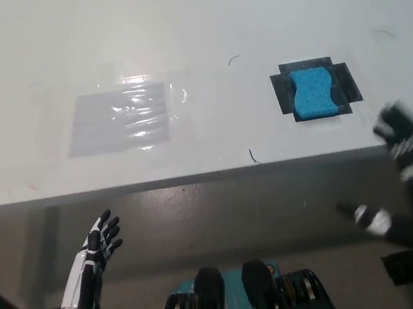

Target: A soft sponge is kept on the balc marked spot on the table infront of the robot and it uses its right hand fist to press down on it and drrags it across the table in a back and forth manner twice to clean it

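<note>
A blue sponge (313, 94) lies on a black taped mark (348, 82) on the white table (190, 27), toward the right. My black right hand (400, 131) hovers at the table's front edge, to the right of and nearer than the sponge, apart from it. It looks blurred, so its fingers cannot be read. My white left hand (100, 241) rests below the table's front edge at the lower left, open, with fingers spread and holding nothing.
A clear glossy plastic sheet (122, 118) lies flat on the table's left-middle. Thin curved pen marks (253, 156) sit near the sponge. The table's front edge (194, 177) runs across the picture, with grey floor below it.
</note>
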You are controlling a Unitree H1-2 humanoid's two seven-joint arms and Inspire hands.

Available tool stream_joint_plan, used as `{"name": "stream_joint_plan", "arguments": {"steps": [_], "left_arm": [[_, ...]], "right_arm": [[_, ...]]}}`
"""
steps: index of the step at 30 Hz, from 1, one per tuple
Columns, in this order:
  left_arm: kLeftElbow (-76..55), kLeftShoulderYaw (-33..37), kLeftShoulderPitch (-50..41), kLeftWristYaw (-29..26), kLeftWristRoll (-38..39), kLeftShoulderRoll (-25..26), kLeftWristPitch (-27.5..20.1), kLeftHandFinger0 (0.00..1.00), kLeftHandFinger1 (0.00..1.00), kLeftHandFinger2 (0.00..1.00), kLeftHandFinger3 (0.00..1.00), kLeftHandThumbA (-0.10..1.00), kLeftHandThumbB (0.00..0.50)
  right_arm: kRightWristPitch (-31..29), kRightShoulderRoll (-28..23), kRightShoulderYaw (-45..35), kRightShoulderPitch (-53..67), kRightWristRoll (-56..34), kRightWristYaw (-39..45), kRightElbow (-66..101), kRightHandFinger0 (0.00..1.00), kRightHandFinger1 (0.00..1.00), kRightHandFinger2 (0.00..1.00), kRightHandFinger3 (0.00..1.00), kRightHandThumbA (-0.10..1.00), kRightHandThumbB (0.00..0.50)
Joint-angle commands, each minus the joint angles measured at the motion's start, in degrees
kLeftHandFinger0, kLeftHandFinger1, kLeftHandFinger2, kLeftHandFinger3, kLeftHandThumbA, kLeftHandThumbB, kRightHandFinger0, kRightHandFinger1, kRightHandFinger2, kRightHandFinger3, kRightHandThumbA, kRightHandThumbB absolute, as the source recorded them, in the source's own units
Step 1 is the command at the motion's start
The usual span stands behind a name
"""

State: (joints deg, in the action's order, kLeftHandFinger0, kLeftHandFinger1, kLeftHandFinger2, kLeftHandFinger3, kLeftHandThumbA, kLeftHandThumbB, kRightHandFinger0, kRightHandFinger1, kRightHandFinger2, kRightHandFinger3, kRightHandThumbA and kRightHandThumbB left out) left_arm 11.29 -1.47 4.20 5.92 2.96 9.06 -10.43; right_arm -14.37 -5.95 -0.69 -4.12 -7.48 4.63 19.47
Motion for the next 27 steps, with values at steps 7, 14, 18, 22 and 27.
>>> {"name": "stream_joint_plan", "arguments": {"steps": [7,14,18,22,27], "left_arm": [[0.2,-0.6,1.2,1.0,0.6,1.5,-3.4,1.0,1.0,1.0,1.0,1.0,0.5],[0.1,-0.6,0.7,0.7,0.0,1.8,-3.2,1.0,1.0,1.0,1.0,1.0,0.5],[-0.1,-0.6,0.5,0.6,0.0,1.9,-3.4,1.0,1.0,1.0,1.0,1.0,0.5],[-0.5,-0.7,0.1,1.2,1.0,2.0,-3.2,1.0,1.0,1.0,1.0,1.0,0.5],[-0.5,-0.7,-0.1,1.0,0.5,1.9,-3.5,1.0,1.0,1.0,1.0,1.0,0.5]], "right_arm": [[23.3,-1.9,-6.1,-21.5,-8.6,-7.3,11.8,0.0,0.0,0.0,0.0,1.0,0.247],[23.9,-0.5,-8.0,-32.6,-9.9,-8.0,2.6,0.01,0.0,0.01,0.02,1.0,0.258],[24.9,1.0,-9.6,-36.2,-11.0,-8.8,-1.7,0.0,0.0,0.0,0.0,1.0,0.304],[19.1,0.7,-10.6,-48.8,-9.0,-8.3,-21.4,0.0,0.0,0.0,0.0,1.0,0.326],[13.3,0.1,-11.4,-58.9,-7.6,-8.9,-41.9,0.0,0.0,0.0,0.0,1.0,0.32]]}}
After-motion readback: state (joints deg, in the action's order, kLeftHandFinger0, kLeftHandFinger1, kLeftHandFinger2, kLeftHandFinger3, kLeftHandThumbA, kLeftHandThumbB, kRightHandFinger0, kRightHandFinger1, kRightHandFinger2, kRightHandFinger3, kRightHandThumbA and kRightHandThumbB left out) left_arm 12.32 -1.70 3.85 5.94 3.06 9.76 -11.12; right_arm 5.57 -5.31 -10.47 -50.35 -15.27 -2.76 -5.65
